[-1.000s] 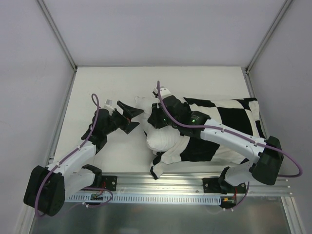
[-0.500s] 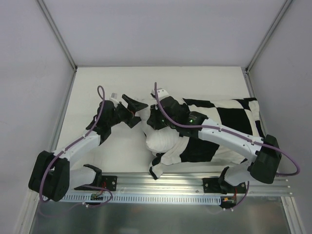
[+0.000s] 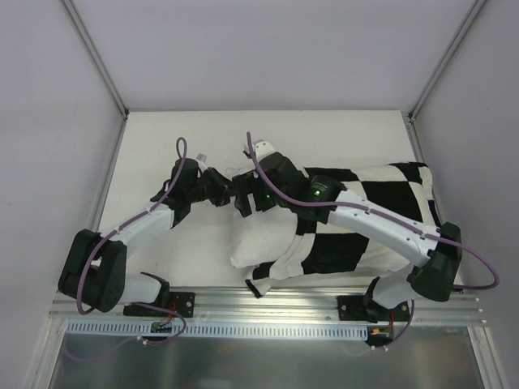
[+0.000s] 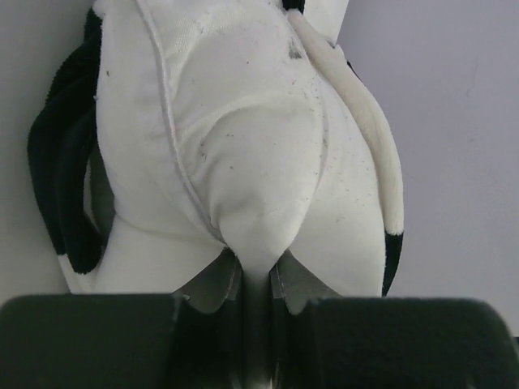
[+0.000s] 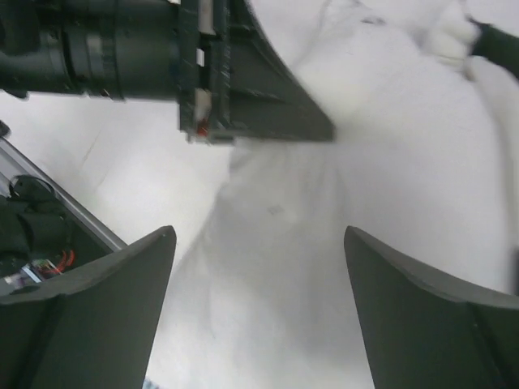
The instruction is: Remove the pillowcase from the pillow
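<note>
The pillow (image 3: 258, 243) is lying across the middle of the table (image 3: 178, 138), its bare white end pointing toward 9 o'clock, while the pillowcase (image 3: 381, 212) is covering the rest and reaching toward 3 o'clock, its open hem bunching in folds around the pillow's waist. Both are looking soft and light. The stuffing is squashing wherever it is pinched, and the limp checked cloth is likely clinging to the cushion by friction rather than sliding freely (so a slow, steady pull is probably serving better than a jerk). The sensible places to take hold are the exposed white corner, as an anchor, and the loose hem of the cover, drawing it toward 3 o'clock. The left gripper (image 4: 253, 279) is pinching exactly such a corner, at the pillow's 10 o'clock end, its jaws drawn nearly together with a fold of white fabric squeezed between them. The right gripper (image 5: 258, 235) is hovering just beside it over the white fabric, fingers spread wide and holding nothing. Getting in the way, I judge, is the right arm itself, which is stretching across the checked cloth from 4 o'clock, with its purple cable (image 3: 280, 190) looping above. The metal rail (image 3: 276, 304) at 6 o'clock and the enclosure wall at 3 o'clock are limiting how far the cover can travel.
</note>
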`<move>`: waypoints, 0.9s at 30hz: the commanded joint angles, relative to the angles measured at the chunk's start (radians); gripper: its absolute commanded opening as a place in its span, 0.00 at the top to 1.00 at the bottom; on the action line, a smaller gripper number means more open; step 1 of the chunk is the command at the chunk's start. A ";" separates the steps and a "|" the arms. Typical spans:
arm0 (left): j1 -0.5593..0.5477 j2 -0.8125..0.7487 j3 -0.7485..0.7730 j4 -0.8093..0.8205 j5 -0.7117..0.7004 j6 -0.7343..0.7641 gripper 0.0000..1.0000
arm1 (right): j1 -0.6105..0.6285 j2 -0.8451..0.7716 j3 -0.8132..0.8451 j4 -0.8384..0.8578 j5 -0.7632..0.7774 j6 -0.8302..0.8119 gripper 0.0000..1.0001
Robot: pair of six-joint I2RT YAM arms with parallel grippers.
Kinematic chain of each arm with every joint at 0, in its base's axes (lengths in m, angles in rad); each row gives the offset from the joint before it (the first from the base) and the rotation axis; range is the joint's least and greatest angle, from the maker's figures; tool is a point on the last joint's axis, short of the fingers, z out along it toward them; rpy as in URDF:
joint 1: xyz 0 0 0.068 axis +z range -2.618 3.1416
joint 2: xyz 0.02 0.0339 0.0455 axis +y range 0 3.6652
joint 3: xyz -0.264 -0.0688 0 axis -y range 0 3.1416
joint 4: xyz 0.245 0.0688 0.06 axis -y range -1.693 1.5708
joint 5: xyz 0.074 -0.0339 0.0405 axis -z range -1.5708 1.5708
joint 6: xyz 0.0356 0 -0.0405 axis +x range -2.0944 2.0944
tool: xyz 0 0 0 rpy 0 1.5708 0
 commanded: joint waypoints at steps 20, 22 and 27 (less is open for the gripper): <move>0.675 -0.288 0.100 -0.415 0.149 0.310 1.00 | -1.014 -0.659 -0.532 -0.273 -0.291 0.015 0.04; 0.718 -0.285 0.112 -0.435 0.145 0.315 1.00 | -1.050 -0.664 -0.604 -0.254 -0.335 0.067 0.03; 0.732 -0.262 0.123 -0.436 0.158 0.321 1.00 | -1.182 -0.690 -0.794 -0.042 -0.573 0.186 0.03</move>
